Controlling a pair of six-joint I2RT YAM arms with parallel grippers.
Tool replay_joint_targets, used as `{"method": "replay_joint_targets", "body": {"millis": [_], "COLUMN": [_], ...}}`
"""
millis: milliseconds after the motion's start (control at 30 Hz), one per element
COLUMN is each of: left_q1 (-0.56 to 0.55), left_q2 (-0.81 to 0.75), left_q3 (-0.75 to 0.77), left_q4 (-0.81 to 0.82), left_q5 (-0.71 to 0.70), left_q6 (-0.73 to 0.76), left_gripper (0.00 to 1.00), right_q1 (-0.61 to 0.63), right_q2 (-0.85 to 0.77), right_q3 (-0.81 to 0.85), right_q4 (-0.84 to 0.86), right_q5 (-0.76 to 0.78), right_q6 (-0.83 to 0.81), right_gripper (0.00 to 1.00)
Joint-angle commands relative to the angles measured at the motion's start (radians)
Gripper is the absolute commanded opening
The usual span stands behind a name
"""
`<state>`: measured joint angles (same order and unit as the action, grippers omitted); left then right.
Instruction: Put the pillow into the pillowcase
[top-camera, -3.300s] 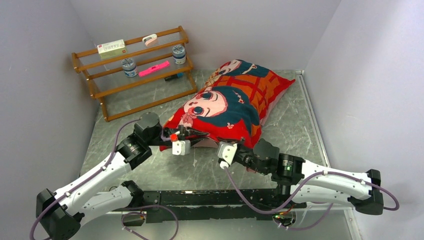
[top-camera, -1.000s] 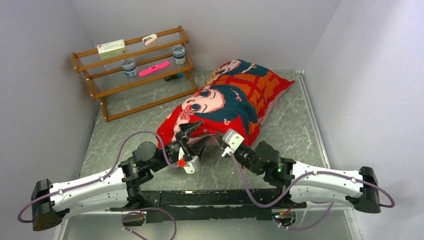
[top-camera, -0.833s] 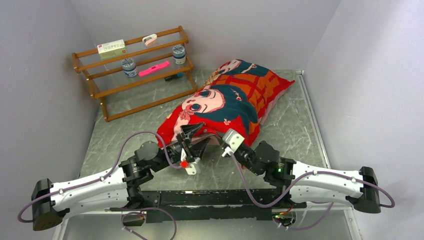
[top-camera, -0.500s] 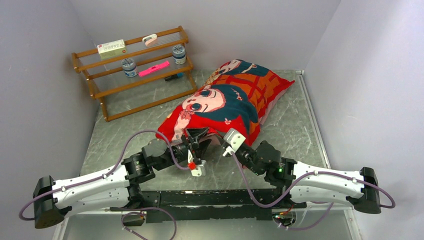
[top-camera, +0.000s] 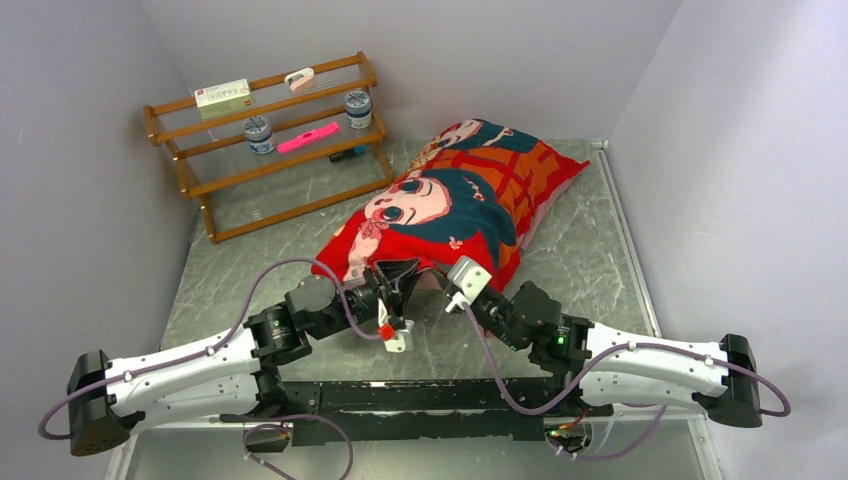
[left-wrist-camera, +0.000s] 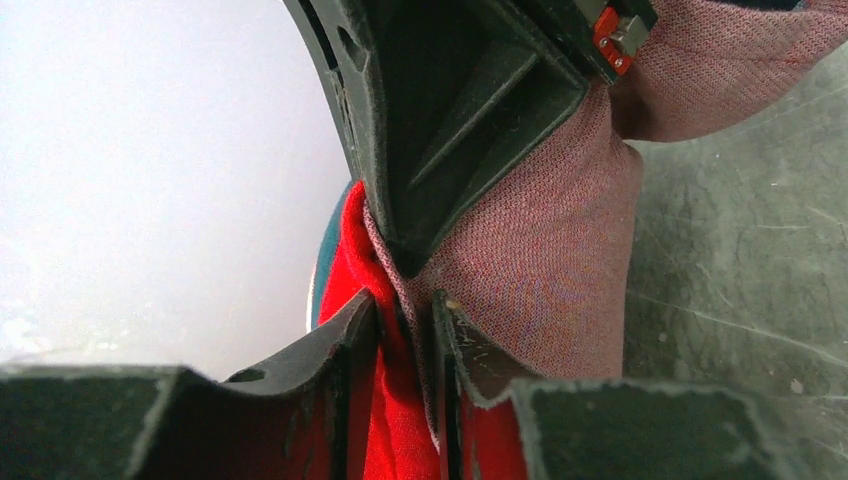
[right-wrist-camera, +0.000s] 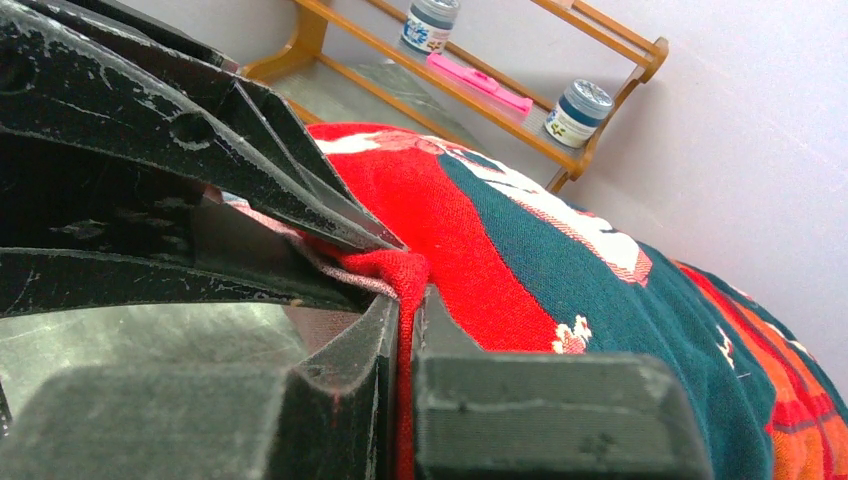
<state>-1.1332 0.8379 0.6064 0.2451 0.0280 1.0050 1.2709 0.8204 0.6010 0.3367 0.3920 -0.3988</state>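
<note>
The top external camera sits high behind the 2 arm bases. It looks down and forward across the whole table (top-camera: 600, 250), with the bases along the bottom edge and the wooden rack (top-camera: 270, 82) at upper left. The left wrist camera peers along the left gripper's fingers (left-wrist-camera: 300, 370) from very close, with the pillowcase (left-wrist-camera: 540, 260) at centre and the table at right. The right wrist camera, equally close, looks past the right gripper's fingers (right-wrist-camera: 540, 400) and over the pillowcase toward the rack at the frame's top. All 3 views share the pillowcase's near edge.
</note>
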Motion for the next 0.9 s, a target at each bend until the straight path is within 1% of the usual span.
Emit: {"method": "replay_joint_targets", "body": {"millis": [0, 133, 167, 233, 267, 400, 533, 600, 633, 667, 733, 767, 833, 867], "left_q1": [-0.002, 0.003, 0.003, 0.007, 0.008, 0.028, 0.076, 0.077, 0.078, 0.078, 0.077, 0.078, 0.078, 0.078], "left_q2": [0.012, 0.014, 0.015, 0.011, 0.009, -0.005, -0.016, -0.021, -0.024, -0.027, -0.027, -0.027, -0.036, -0.051], "left_q3": [0.053, 0.060, 0.062, 0.065, 0.068, 0.086, 0.099, 0.093, 0.091, 0.094, 0.119, 0.133, 0.153, 0.155], "left_q4": [0.043, 0.038, 0.036, 0.037, 0.036, 0.007, -0.024, -0.006, 0.004, 0.002, -0.062, -0.104, -0.178, -0.209], "left_q5": [-0.014, -0.003, -0.004, -0.005, -0.002, 0.031, 0.081, 0.073, 0.063, 0.056, 0.064, 0.075, 0.089, 0.101], "left_q6": [0.009, 0.002, 0.002, 0.000, -0.003, -0.023, -0.050, -0.065, -0.079, -0.091, -0.101, -0.110, -0.146, -0.170], "left_gripper": [0.28, 0.21, 0.18, 0.07, 0.05, 0.05, 0.05, 0.05, 0.13, 0.26, 0.49, 0.57, 0.65, 0.66], "right_q1": [-0.004, -0.004, -0.003, -0.003, -0.004, -0.004, -0.004, -0.004, -0.004, -0.003, -0.004, -0.003, -0.004, -0.004], "right_q2": [-0.035, -0.040, -0.042, -0.043, -0.043, -0.051, -0.065, -0.069, -0.070, -0.070, -0.075, -0.076, -0.080, -0.083], "right_q3": [0.071, 0.070, 0.069, 0.069, 0.068, 0.050, 0.034, 0.034, 0.035, 0.037, 0.041, 0.043, 0.054, 0.058], "right_q4": [0.126, 0.126, 0.127, 0.125, 0.124, 0.131, 0.133, 0.127, 0.122, 0.116, 0.095, 0.077, 0.016, -0.020], "right_q5": [-0.004, -0.007, -0.009, -0.012, -0.013, -0.012, -0.005, -0.008, -0.005, 0.001, 0.009, 0.005, -0.008, -0.009], "right_q6": [0.018, 0.018, 0.020, 0.022, 0.024, 0.034, 0.040, 0.041, 0.042, 0.043, 0.043, 0.045, 0.061, 0.075], "right_gripper": [0.00, 0.00, 0.00, 0.00, 0.00, 0.00, 0.00, 0.00, 0.00, 0.00, 0.00, 0.00, 0.00, 0.00]}}
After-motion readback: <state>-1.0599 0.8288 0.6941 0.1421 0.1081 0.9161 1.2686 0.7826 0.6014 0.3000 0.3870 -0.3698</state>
